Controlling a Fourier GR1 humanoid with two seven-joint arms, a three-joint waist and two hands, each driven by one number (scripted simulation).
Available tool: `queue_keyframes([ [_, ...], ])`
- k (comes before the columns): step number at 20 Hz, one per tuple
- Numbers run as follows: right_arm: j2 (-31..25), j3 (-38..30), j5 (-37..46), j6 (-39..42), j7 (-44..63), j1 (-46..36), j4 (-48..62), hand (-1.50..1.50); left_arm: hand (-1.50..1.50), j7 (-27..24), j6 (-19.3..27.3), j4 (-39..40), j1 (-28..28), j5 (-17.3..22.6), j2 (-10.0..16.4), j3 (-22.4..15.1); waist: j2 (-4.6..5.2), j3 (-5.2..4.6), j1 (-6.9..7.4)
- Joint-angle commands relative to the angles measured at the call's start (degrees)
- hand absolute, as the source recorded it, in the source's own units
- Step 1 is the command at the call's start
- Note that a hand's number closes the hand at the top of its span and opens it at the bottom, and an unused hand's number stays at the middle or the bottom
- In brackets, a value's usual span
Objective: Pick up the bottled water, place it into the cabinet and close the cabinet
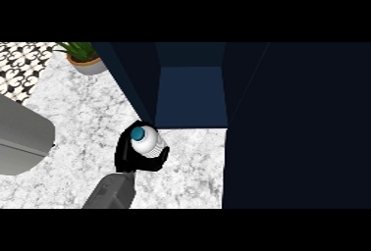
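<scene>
The bottled water (147, 142), seen from above as a white body with a teal cap, stands upright in my left hand (127, 158). The black fingers and thumb curl round its sides, and the grey forearm comes in from the lower edge. Bottle and hand hover over the marble counter (188, 162), just in front of the open cabinet (190, 93), near its left edge. The cabinet's blue inside shows between two dark door panels. My right hand does not show.
The cabinet's wide dark door (297, 127) fills the right side. A narrower dark panel (134, 78) slants at the opening's left. A potted plant (83, 58) stands at the back left. A large grey object (22, 137) sits at the left edge.
</scene>
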Motion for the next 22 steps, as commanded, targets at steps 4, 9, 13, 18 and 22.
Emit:
queue_keyframes([
  [4, -0.4, -2.0, -4.7, -0.8, 5.3, -2.0, -5.6, -1.50, 1.50, 6.1, 16.4, -8.1, -6.3, 0.6, -0.1, -11.4, 0.32, -0.03, -0.12],
  [9, 0.9, -0.7, -1.5, -0.8, 1.1, -2.0, -0.9, -1.50, 1.50, 12.7, 23.4, -5.9, -17.0, 2.9, -0.1, -11.1, 0.38, -0.05, -0.75],
  [13, -1.6, -4.9, -6.2, 1.1, 1.8, 0.8, -5.2, -1.50, 1.50, 16.1, 28.1, -2.5, -23.4, 0.7, -0.1, -12.8, 0.34, -0.01, -1.26],
  [18, -0.6, -6.6, -6.9, 2.8, -1.1, -3.7, 1.3, -1.50, 1.50, 15.3, 32.4, 7.1, -30.3, 6.1, -0.1, -12.1, 0.73, -0.02, -2.17],
  [22, -0.3, -6.7, -6.3, 2.1, 1.1, -2.1, -2.3, -1.50, 1.50, 18.3, 32.0, 13.6, -36.3, 7.1, -0.1, -10.6, 0.74, -0.05, -1.99],
])
